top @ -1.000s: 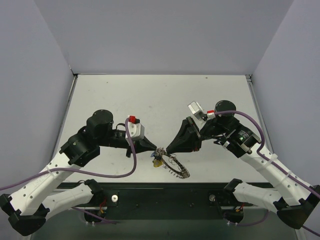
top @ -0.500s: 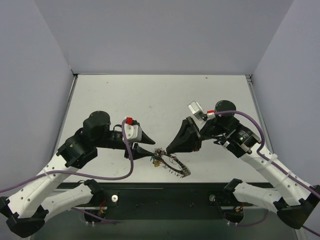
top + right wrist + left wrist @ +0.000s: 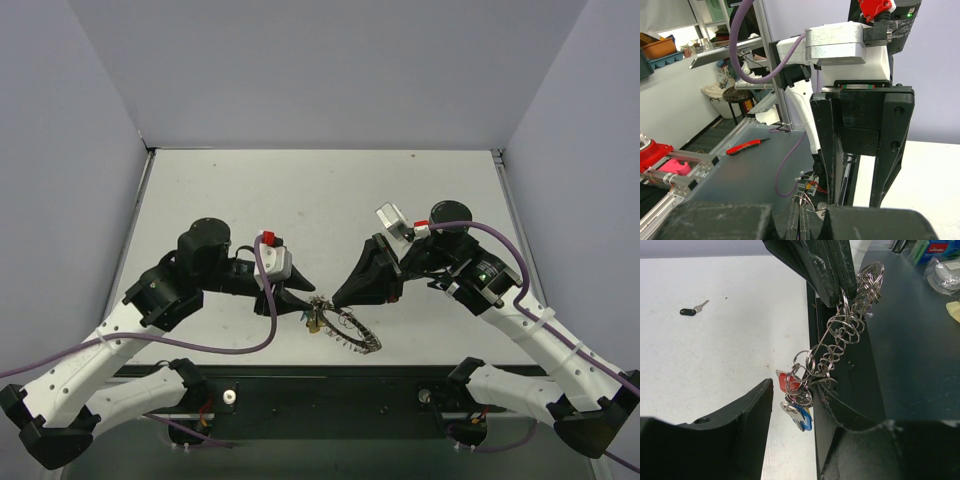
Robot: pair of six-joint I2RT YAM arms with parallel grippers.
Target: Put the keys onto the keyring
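The keyring (image 3: 348, 331) is a silvery loop of small linked rings hanging high above the table's near edge. In the left wrist view it (image 3: 842, 332) runs up and to the right. Tiny keys hang at its lower end: a red-headed one (image 3: 784, 381) and a blue one (image 3: 804, 418) with yellow behind it. They show as a small cluster in the top view (image 3: 314, 322). My right gripper (image 3: 335, 298) is shut on the ring's wire (image 3: 812, 201), which pokes out between its closed pads (image 3: 799, 218). My left gripper (image 3: 796, 395) is open, and the keys hang between its fingers.
A loose key with a black head (image 3: 692, 310) lies on the white table (image 3: 320, 200) farther out. The dark front rail (image 3: 330, 385) runs right under the ring. The two arms face each other, tip to tip.
My left gripper let go of the key cluster, drew back and opened. It has now moved forward again, open around the keys. The right gripper has held still.
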